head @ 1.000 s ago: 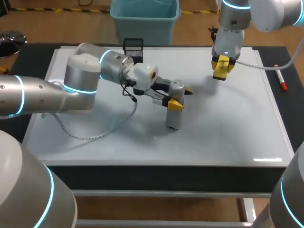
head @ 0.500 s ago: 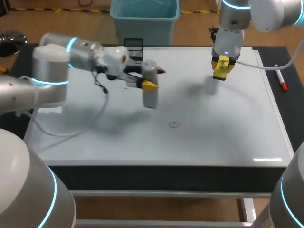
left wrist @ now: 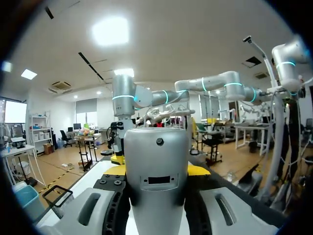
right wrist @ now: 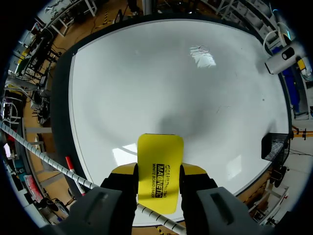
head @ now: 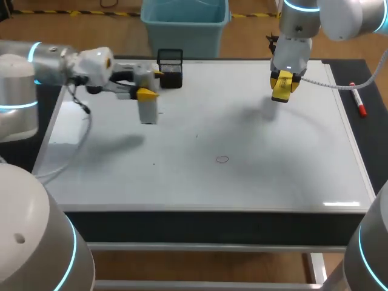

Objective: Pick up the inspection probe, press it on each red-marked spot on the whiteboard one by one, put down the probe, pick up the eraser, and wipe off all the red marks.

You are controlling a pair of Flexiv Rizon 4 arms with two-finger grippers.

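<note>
The grey inspection probe (head: 148, 109) hangs upright above the whiteboard's (head: 260, 176) far left part, with my left gripper (head: 151, 84) shut on its top. In the left wrist view the probe (left wrist: 156, 156) fills the gap between the yellow-tipped fingers (left wrist: 197, 170). At the board's far right, my right gripper (head: 283, 80) is shut on the yellow eraser (head: 282, 90), held off the surface. The right wrist view shows the eraser (right wrist: 160, 152) clamped between both fingers, above the whiteboard (right wrist: 171, 68). A small faint circle mark (head: 222, 159) lies near the board's middle.
A black mesh holder (head: 170, 61) stands at the board's far edge, just right of the probe, and also shows in the right wrist view as the holder (right wrist: 274, 145). A red marker (head: 358, 100) lies on the table right of the board.
My left arm has swung the probe from the board's middle up and away to the far left, uncovering the small circle mark. The right arm and eraser have stayed put.
</note>
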